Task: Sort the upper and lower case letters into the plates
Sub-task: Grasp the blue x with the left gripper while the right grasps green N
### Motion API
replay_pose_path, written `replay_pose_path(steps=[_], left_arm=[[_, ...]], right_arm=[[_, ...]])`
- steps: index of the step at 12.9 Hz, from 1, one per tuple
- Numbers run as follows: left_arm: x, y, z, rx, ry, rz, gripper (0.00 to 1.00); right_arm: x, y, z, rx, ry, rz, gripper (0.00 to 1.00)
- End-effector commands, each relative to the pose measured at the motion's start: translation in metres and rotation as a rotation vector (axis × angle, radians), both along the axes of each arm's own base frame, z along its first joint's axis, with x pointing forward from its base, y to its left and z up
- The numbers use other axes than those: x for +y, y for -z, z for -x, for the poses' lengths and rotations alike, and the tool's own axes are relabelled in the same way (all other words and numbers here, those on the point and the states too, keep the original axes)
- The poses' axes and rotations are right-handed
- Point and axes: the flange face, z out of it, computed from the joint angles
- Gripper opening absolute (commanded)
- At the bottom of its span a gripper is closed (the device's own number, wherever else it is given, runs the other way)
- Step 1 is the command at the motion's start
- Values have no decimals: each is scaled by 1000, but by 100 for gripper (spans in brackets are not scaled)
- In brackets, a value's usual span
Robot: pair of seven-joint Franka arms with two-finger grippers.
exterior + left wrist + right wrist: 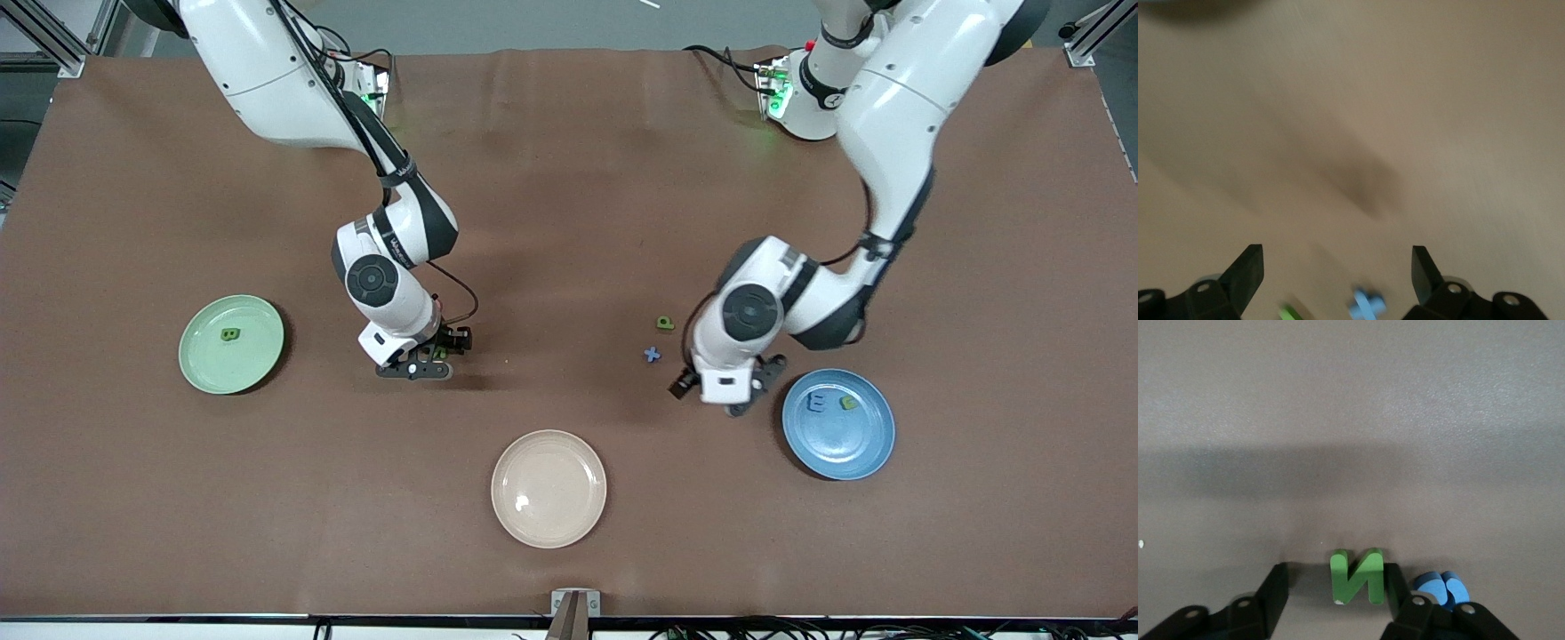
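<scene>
While the right gripper (425, 358) stood low over the brown table (569, 222) between the mint green plate (197, 366) and the cream plate (548, 516), its fingers (1271, 590) were spread around an upright green letter N (1357, 577), one finger touching the letter's edge and the other apart from it, so nothing was gripped yet. Just beside that N lay a blue letter (1442, 589) that I could not read; the wide spread probably served to take the N alone without catching its neighbour. The mint green plate, toward the right arm's end of the table, already held one green letter B (230, 335). The left gripper (725, 396) hung low beside the blue plate (876, 444), its fingers (1247, 275) wide apart and holding nothing, which suggested a letter had been let go into that plate or that a reach was coming. The blue plate, toward the left arm's end, held a blue letter E (815, 402) and a small green letter (848, 403). Two loose pieces waited near that gripper, toward the table's middle: a blue x (652, 355) and, farther from the front camera, a green p (664, 323). The cream plate lay bare, nearest the front camera. The sorting looked partly done, with four letters off the plates.
</scene>
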Motion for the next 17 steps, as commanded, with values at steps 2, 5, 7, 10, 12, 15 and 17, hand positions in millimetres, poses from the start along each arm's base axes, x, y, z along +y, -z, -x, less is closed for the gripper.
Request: replay_pose_path(steps=[2, 5, 7, 10, 12, 15, 17], left_arm=[[-26, 15, 12, -34, -12, 24, 85], [-42, 32, 26, -27, 14, 33, 74], [-44, 37, 28, -22, 17, 33, 68], [-48, 39, 31, -24, 30, 30, 53], [-46, 39, 30, -25, 32, 29, 23], [-28, 24, 15, -48, 28, 20, 0], [-9, 0, -2, -74, 31, 13, 0]], right_arm=[[4, 10, 1, 8, 5, -4, 33], [1, 10, -1, 8, 10, -4, 17], [-1, 0, -4, 3, 3, -3, 17], [-25, -76, -8, 49, 26, 31, 16], [-70, -118, -15, 73, 2, 62, 16], [-175, -140, -25, 101, -83, 43, 16], [-245, -133, -26, 110, -148, 22, 17]])
